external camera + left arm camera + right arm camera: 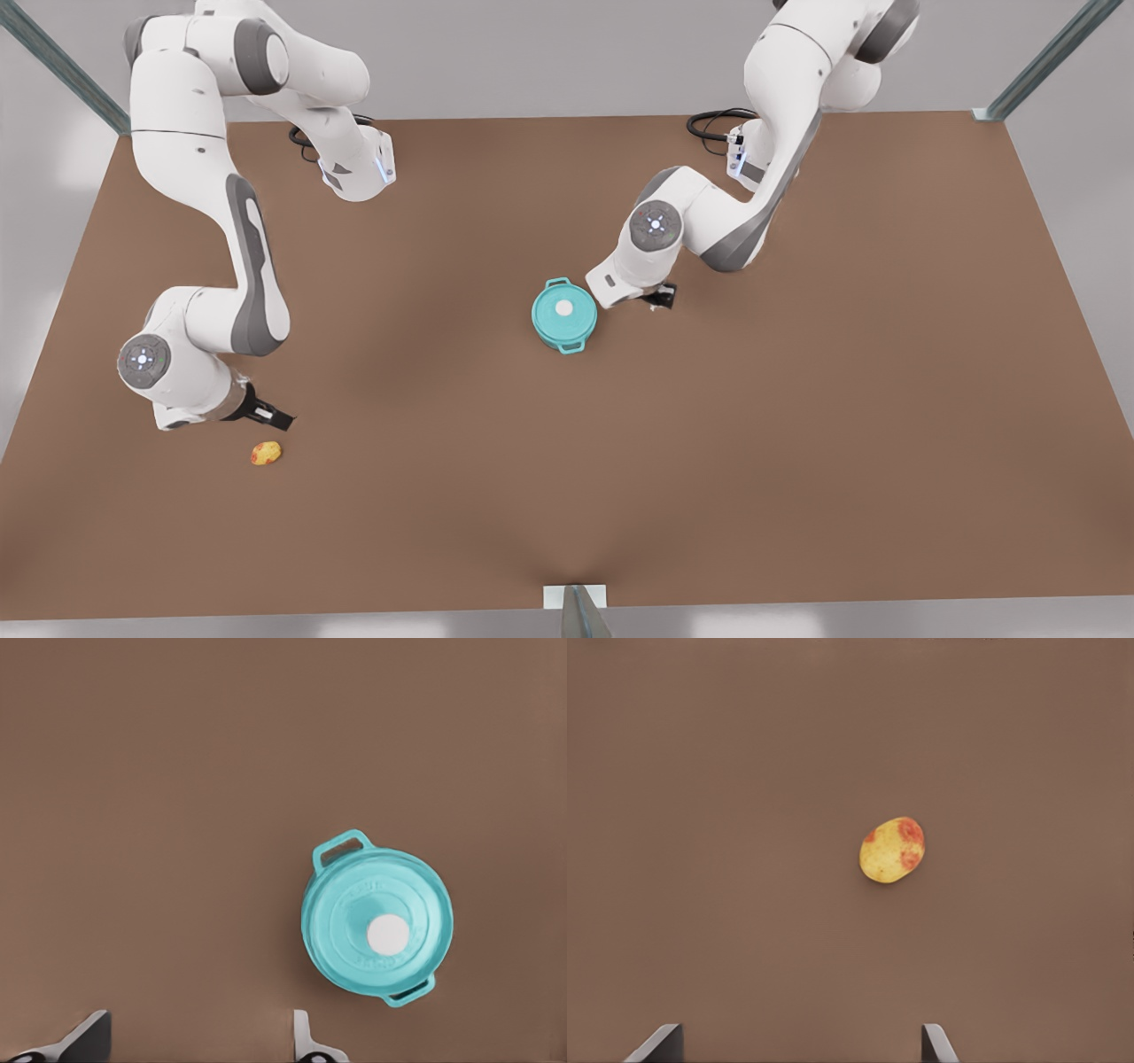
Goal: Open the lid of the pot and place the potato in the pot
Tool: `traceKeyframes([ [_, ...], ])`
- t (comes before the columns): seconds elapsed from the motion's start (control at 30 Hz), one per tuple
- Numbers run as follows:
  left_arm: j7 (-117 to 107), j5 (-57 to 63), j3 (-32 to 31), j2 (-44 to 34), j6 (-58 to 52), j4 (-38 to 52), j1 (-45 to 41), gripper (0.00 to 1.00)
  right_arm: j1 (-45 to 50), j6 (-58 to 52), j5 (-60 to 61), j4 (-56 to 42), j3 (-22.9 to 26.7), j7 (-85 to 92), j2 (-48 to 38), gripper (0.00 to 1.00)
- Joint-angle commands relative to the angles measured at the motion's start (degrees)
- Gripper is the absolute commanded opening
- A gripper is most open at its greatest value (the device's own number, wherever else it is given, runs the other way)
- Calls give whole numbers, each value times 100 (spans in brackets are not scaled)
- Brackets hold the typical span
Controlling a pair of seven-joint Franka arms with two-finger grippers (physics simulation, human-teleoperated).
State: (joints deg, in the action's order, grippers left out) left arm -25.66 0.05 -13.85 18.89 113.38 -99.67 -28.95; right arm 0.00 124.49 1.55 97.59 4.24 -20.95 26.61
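The teal pot [573,346] stands near the table's middle with its pot lid [564,309] on, white knob up. My left gripper [660,297] hovers just off the pot toward the front view's right. In the left wrist view its fingertips [89,1036] stand wide apart and open, with the pot lid [376,921] and a pot handle [341,849] off to one side. The potato [266,453], yellow with orange-red patches, lies at the front view's lower left. My right gripper [275,414] hangs just behind it, open, and sees the potato [892,850] ahead of its fingers.
The brown table [797,443] spreads wide around both things. Black cables [713,124] lie by the arm bases at the back. Metal frame posts [1045,62] stand at the far corners, and a small bracket [576,602] sits at the near edge.
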Motion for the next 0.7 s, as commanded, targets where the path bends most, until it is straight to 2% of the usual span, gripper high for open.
traceKeyframes([
  [0.0, -4184, 48, -4, 27, 966, 0, -295, 100, -202, 1077, 21, -12, 15, -1298, 81, 100],
  [0.07, -4202, 223, 5, 396, 966, 517, -418, 100, -334, 1604, -14, -4, 15, -1227, 433, 100],
  [0.1, -4447, 477, 5, 870, 870, 1133, -524, 100, -334, 1666, -14, -12, 15, -1227, 538, 100],
  [0.13, -4738, 918, 5, 1126, 870, 1178, -673, 100, -343, 1938, -5, -12, 15, -1227, 696, 100],
  [0.2, -4729, 918, -4, 1292, 1036, 1283, -700, 100, -440, 2149, -14, -12, 15, -1227, 802, 100],
  [0.27, -4756, 1173, -13, 1829, 1054, 1784, -937, 100, -457, 2149, -14, -12, 7, -1280, 846, 100],
  [0.37, -5115, 1330, -4, 1794, 1116, 1407, -1192, 100, -457, 2360, -23, 14, 7, -1254, 1004, 100],
  [0.43, -5353, 1542, 31, 1425, 1986, 492, -1183, 100, -466, 2562, -23, -4, 7, -1262, 1136, 100],
  [0.67, -5300, 1709, 40, 1627, 2083, 466, -1139, 100, -457, 3010, -23, 286, 7, -1289, 1268, 100],
])
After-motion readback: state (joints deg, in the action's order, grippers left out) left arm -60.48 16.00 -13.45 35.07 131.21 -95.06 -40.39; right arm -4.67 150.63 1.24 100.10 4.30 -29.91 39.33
